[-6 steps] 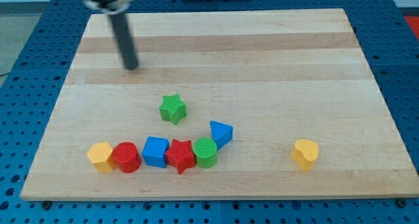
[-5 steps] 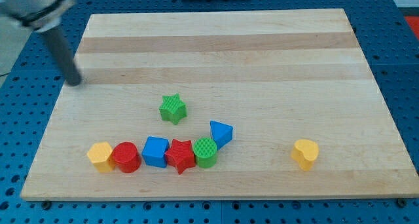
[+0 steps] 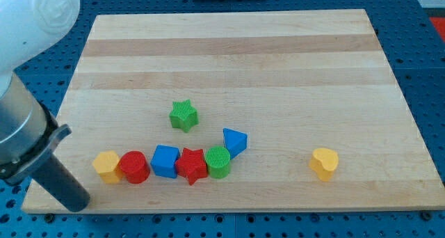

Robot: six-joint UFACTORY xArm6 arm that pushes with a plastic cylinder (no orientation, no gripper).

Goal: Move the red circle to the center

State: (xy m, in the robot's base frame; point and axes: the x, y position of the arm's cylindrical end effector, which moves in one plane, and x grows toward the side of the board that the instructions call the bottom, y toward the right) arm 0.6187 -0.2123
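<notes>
The red circle [image 3: 134,167] lies near the board's bottom left, in a row between a yellow block [image 3: 106,166] on its left and a blue square block [image 3: 165,161] on its right. My tip [image 3: 76,204] is at the board's bottom-left corner, below and left of the yellow block, apart from it. The dark rod runs up-left from the tip to the arm's white body at the view's left edge.
A red star [image 3: 192,165], a green cylinder [image 3: 217,161] and a blue triangle block [image 3: 234,141] continue the row to the right. A green star [image 3: 183,115] lies above the row. A yellow heart [image 3: 324,162] sits at the lower right. The wooden board [image 3: 278,57] lies on a blue pegboard.
My tip has swept from the board's upper left, out past the left edge, down to the bottom-left corner. No block has moved.
</notes>
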